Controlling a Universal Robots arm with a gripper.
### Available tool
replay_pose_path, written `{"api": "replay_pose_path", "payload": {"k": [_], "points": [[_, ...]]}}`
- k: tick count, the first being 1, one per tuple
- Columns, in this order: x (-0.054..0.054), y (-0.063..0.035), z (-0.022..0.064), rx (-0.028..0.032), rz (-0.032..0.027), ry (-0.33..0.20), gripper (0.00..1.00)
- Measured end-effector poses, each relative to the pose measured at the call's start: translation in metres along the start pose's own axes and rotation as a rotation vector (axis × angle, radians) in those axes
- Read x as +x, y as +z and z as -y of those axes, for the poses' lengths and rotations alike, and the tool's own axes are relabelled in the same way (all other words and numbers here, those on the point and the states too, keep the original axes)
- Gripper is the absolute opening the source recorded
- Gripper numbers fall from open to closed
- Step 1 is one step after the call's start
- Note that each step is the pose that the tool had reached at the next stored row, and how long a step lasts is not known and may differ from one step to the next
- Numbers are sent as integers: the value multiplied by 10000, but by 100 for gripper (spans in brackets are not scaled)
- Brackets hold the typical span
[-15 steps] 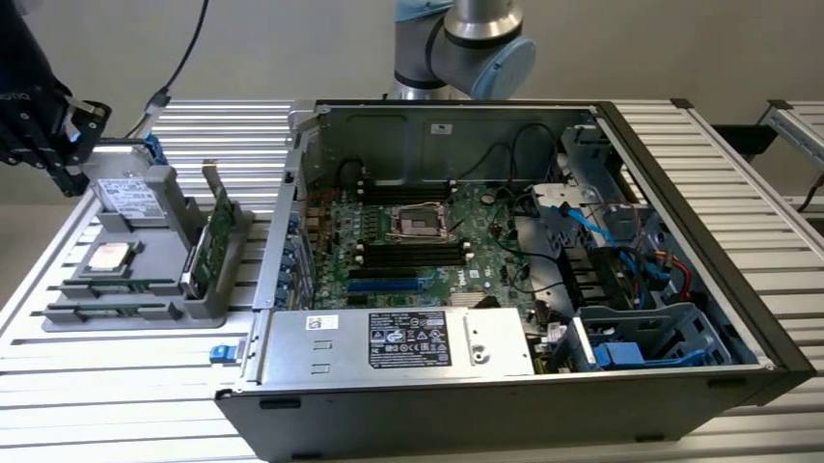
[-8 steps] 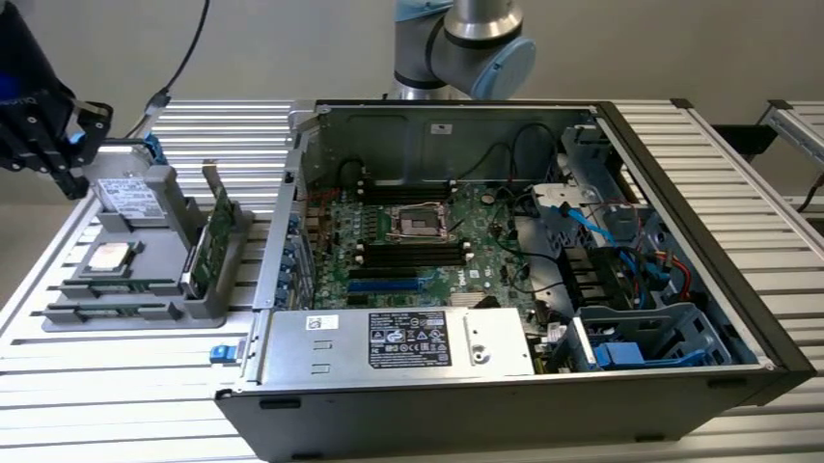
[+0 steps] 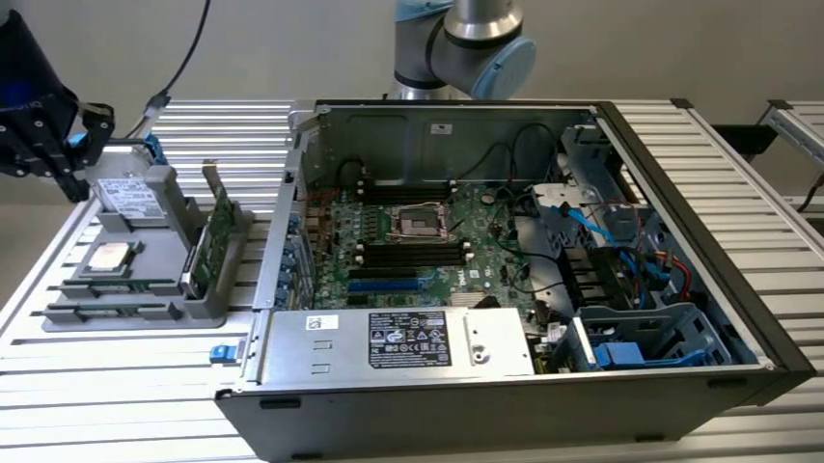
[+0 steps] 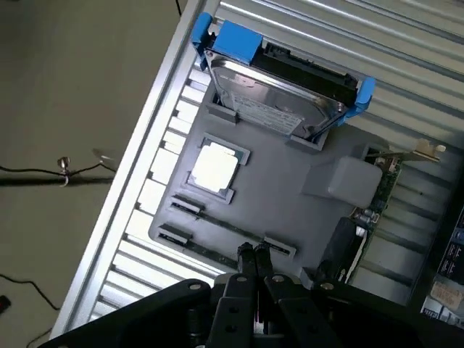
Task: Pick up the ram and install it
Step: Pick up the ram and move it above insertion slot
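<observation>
Hanging above the gray tray (image 4: pixel 290 185) with the gripper (image 4: pixel 254 252) pinched shut, holding nothing. Standing on its thin edge in a tray slot, just past the fingertips: the ram (image 4: pixel 230 226). Lying close to the square silver processor chip (image 4: pixel 214 168) and the hard drive (image 4: pixel 279 94) in its blue frame (image 4: pixel 235 40). Sitting at the exterior view's left of the open computer case (image 3: pixel 759 318). Showing a black-and-white label (image 3: pixel 408 340) on the power supply (image 3: pixel 489 342), with writing that cannot be read.
</observation>
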State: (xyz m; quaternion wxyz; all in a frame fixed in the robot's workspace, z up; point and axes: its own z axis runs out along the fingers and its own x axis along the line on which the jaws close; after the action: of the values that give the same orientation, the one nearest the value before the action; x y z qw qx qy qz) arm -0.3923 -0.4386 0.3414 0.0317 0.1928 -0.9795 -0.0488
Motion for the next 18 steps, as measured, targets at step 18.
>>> {"api": "replay_pose_path", "payload": {"k": [18], "points": [[-4, 98, 11, -50, -281, -3277, 10]]}}
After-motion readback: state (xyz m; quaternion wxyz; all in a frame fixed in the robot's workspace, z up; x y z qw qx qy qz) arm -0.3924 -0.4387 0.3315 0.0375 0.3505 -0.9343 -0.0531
